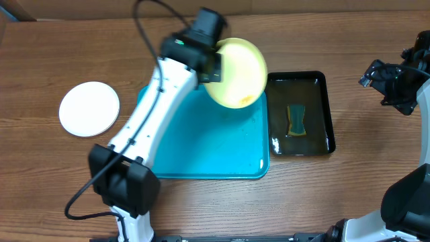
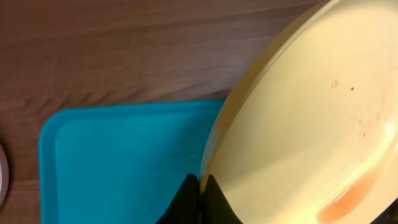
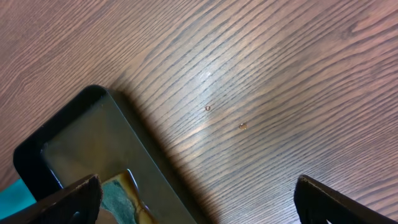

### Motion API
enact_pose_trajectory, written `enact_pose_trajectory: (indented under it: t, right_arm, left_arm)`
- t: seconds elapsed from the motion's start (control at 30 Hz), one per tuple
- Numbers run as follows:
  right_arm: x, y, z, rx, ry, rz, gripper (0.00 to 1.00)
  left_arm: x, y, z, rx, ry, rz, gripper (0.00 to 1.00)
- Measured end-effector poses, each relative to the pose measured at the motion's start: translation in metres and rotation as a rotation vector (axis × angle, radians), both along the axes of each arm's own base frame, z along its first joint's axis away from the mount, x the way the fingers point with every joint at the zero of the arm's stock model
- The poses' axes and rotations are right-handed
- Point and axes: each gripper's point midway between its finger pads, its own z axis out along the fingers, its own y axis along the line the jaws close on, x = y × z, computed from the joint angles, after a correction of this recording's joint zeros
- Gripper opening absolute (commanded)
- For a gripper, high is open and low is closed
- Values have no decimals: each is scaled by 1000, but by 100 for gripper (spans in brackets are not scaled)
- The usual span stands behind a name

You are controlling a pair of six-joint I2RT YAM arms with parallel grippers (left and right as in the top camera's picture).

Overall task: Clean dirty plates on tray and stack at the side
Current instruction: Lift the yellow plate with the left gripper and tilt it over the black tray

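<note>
My left gripper is shut on the rim of the pale yellow-green plate and holds it tilted above the far right corner of the turquoise tray. In the left wrist view the jaws pinch the plate's edge; the plate has an orange-brown smear near its lower rim, and the tray lies below. One white plate lies on the table left of the tray. My right gripper is open and empty above the table to the right of the black tray.
A black glossy tray holding water and a sponge sits right of the turquoise tray; its corner shows in the right wrist view. Small droplets lie on the wood beside it.
</note>
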Motion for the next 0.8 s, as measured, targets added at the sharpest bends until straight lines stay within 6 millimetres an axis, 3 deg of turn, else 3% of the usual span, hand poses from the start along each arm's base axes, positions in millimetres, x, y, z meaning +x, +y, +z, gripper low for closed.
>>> enact_pose_trajectory:
  t: [0.13, 0.33, 0.57, 0.8]
  right_arm:
    - [0, 0, 0, 0, 0, 0, 100]
    - [0, 0, 0, 1, 1, 0, 100]
    - [0, 0, 0, 0, 0, 0, 100]
    - [0, 0, 0, 0, 0, 0, 100]
  left_arm:
    - [-10, -45, 12, 88, -116, -71, 4]
    - [-31, -90, 39, 295, -334, -129, 4]
    - [-57, -124, 68, 546, -534, -206, 4]
    - [-70, -138, 84, 677, -632, -220, 4]
